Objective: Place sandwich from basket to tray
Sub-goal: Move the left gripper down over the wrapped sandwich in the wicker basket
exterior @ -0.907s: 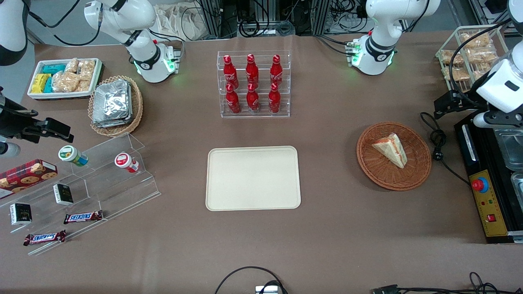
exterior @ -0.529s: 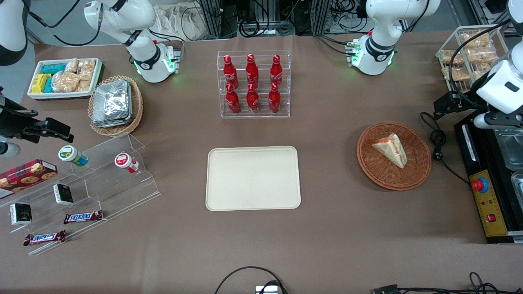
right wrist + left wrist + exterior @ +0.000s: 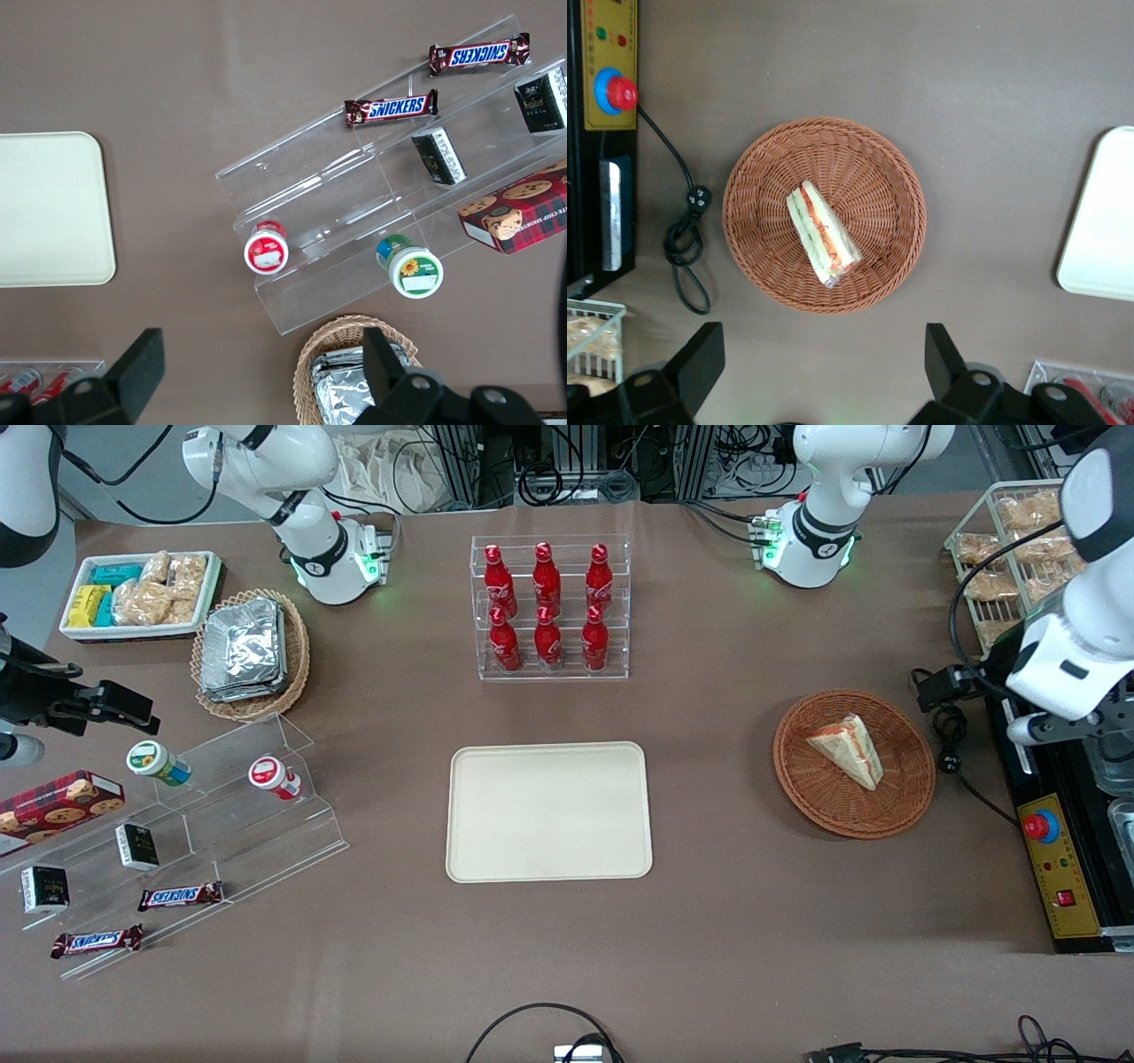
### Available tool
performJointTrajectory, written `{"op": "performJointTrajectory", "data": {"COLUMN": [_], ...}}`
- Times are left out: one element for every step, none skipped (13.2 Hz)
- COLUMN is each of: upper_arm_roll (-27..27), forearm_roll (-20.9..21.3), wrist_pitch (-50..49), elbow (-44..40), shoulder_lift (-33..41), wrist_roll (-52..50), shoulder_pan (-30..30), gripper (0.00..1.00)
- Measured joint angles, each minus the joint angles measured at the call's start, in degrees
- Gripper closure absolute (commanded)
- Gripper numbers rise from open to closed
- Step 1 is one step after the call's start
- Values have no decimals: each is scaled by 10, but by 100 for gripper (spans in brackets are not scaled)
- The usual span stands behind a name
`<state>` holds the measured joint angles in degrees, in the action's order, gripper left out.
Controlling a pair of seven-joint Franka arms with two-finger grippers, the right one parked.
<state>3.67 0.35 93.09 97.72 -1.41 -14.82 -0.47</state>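
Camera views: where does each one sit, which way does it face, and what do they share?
Front view: high, looking down on the table; both arms show.
Left wrist view: on the working arm, facing down at the sandwich in the basket; the open end effector hangs above the table beside the basket.
Right wrist view: facing down at snack shelves.
All three show the tray.

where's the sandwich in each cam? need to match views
Front view: the sandwich lies in the basket, toward the working arm's end of the table, level with the tray.
Left wrist view: sandwich mid-basket; the open claw hovers high above, empty.
Right wrist view: not in it.
Shared landmark: the tray shows in all three.
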Motion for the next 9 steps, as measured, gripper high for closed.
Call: {"op": "performJointTrajectory", "data": {"upper_arm_roll": [0, 1, 1, 1, 1, 1, 1, 1, 1], "forearm_roll": [0, 0, 0, 0, 0, 0, 0, 0, 0], "wrist_pitch": [28, 59, 91, 126, 166, 201, 229, 246, 258], "elbow": [29, 61, 96, 133, 176, 216, 252, 278, 293], "shoulder_lift": [3, 7, 12, 20, 31, 43, 54, 61, 64], "wrist_roll": [-20, -37, -50, -62, -76, -92, -110, -128, -141], "shoulder_pan": [0, 0, 0, 0, 0, 0, 0, 0, 0], "gripper": [0, 0, 0, 0, 0, 0, 0, 0, 0]}}
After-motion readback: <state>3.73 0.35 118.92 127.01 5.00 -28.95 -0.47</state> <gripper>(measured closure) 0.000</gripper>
